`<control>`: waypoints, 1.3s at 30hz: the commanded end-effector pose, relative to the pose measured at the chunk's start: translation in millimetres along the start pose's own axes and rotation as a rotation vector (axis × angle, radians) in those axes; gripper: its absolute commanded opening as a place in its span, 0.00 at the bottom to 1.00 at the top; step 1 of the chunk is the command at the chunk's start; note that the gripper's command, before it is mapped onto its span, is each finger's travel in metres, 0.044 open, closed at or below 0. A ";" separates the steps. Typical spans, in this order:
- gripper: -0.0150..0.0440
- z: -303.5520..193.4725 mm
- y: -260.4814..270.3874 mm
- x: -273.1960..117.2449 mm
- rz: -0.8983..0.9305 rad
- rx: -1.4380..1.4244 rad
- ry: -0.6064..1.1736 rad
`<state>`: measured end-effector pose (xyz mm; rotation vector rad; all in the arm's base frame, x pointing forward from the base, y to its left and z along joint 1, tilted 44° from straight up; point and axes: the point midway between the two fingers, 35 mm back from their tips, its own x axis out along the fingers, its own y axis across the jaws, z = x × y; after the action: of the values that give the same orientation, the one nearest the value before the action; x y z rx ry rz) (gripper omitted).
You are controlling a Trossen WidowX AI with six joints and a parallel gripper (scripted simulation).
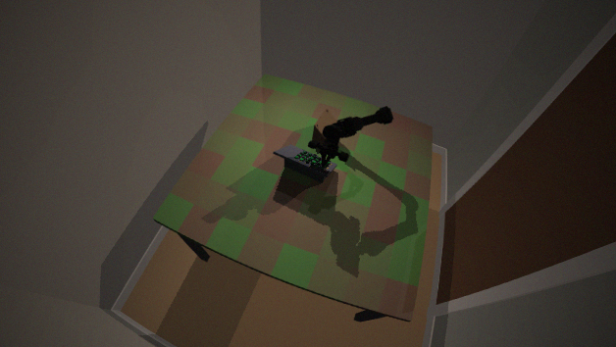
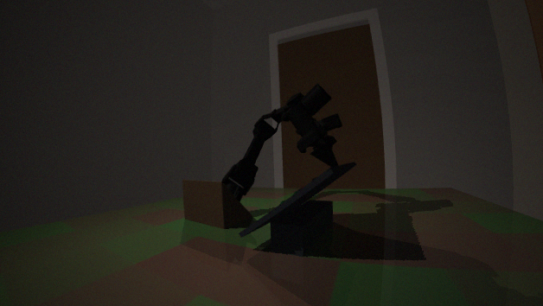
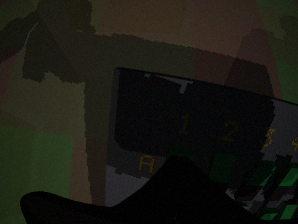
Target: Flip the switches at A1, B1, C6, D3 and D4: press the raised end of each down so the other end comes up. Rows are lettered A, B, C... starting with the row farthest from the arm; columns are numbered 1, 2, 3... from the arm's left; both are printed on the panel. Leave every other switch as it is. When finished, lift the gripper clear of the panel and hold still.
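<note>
The grey panel (image 1: pixel 286 151) (image 2: pixel 290 206) (image 3: pixel 120 186) is tilted, with its far edge high. Its green switches show small in the top view. My gripper (image 1: pixel 324 165) (image 2: pixel 335 166) (image 3: pixel 177 163) is shut and empty. Its tip is at the far edge of row A in column 1, at or very near the panel surface. The A1 switch (image 3: pixel 180 151) shows only as a dark green strip beyond the tip; which end is raised cannot be told. The A2 switch (image 3: pixel 223 167) lies in shadow to the right. The fingers hide most of rows B to D in the wrist view.
A dark block (image 2: pixel 302 226) supports the panel. A brown box (image 2: pixel 203 203) stands beside the arm's base. The table (image 1: pixel 294 265) has a green and reddish patchwork top. Shadows of the arm and panel fall over the table and the panel's upper left.
</note>
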<state>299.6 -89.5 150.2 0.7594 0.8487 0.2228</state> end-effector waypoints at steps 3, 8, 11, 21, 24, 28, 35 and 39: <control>0.25 -0.5 -0.5 1.8 -0.003 0.003 0.003; 0.25 -0.5 -0.5 2.5 -0.003 0.003 0.003; 0.25 -0.4 -0.5 2.9 -0.003 0.003 0.003; 0.25 -3.2 -1.3 -61.8 -0.005 0.006 -0.020; 0.25 -3.2 -1.3 -61.8 -0.005 0.006 -0.020; 0.25 -28.4 -1.3 -61.8 -0.005 0.007 -0.019; 0.25 -42.6 -1.7 -53.3 -0.006 0.007 -0.012; 0.25 -41.3 -0.8 -26.2 -0.004 0.006 0.006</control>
<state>243.3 -90.2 156.3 0.7627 0.8428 0.2114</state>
